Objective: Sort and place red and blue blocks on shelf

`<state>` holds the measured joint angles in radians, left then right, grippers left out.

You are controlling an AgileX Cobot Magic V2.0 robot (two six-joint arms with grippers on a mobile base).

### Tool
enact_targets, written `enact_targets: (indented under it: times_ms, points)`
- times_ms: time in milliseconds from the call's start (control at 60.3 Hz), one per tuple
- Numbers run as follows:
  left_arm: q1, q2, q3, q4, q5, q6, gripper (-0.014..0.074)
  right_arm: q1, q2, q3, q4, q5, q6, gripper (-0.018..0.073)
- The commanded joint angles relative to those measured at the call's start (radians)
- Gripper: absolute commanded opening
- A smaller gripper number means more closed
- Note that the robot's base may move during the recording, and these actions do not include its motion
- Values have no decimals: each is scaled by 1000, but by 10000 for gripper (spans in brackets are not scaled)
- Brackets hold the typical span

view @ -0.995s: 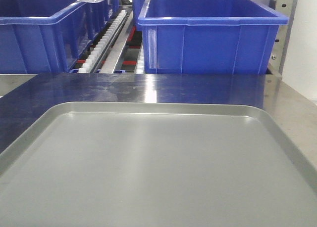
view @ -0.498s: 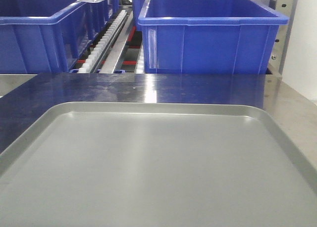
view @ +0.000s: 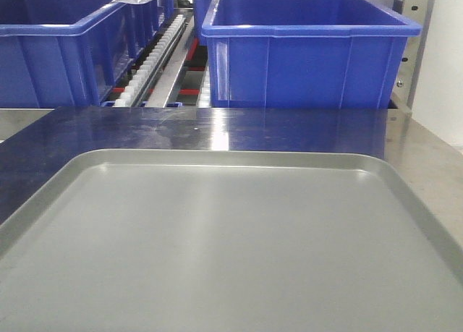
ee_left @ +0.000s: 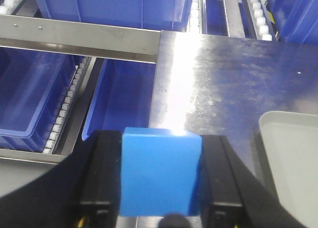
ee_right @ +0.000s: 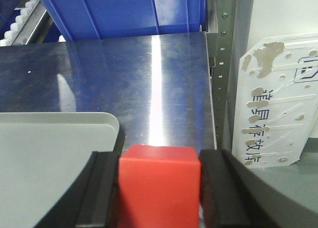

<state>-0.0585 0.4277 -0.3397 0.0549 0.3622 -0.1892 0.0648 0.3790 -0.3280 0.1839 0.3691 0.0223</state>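
Three camera views show a two-armed robot working at a steel tabletop (view: 217,126) in front of a steel-framed shelf (ee_left: 79,37). In the left wrist view, the left gripper (ee_left: 160,181) has its two black jaws pressed against opposite sides of a bright blue block (ee_left: 160,168). It holds the block over the left edge of the tabletop, and it cannot be told whether the block touches the surface. Beyond the block runs the shelf's brushed front rail with two small screws. Below the rail lie a white roller track (ee_left: 62,114) and lower blue bins (ee_left: 30,94). In the right wrist view, the right gripper (ee_right: 159,188) is clamped in the same way on a bright red block (ee_right: 159,183). The block is gripped on both sides over the right part of the tabletop, just beside the rounded corner of a grey tray (ee_right: 49,148). To the right stand a perforated shelf upright (ee_right: 223,39) and a white sign (ee_right: 278,99) with worn printed characters. In the front view, the flat, rimmed grey tray fills the foreground on the tabletop. Behind it on the shelf stand a right large blue bin (view: 311,50) and a left large blue bin (view: 51,50), with white rollers running between them.
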Motion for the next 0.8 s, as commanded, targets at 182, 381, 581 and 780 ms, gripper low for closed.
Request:
enact_targets:
  times_ms: [182,381,581,780]
  points:
    - [2,3,-27,2,-87,1,122,-6,4,-30,-5,-87,-5,59]
    - [2,3,-27,2,-87,1,123,-6,4,-30,-5,-87,-5,59]
    - [2,3,-27,2,-87,1,123,-6,4,-30,-5,-87,-5,59]
    - [2,3,-27,2,-87,1,123,-6,4,-30,-5,-87,-5,59]
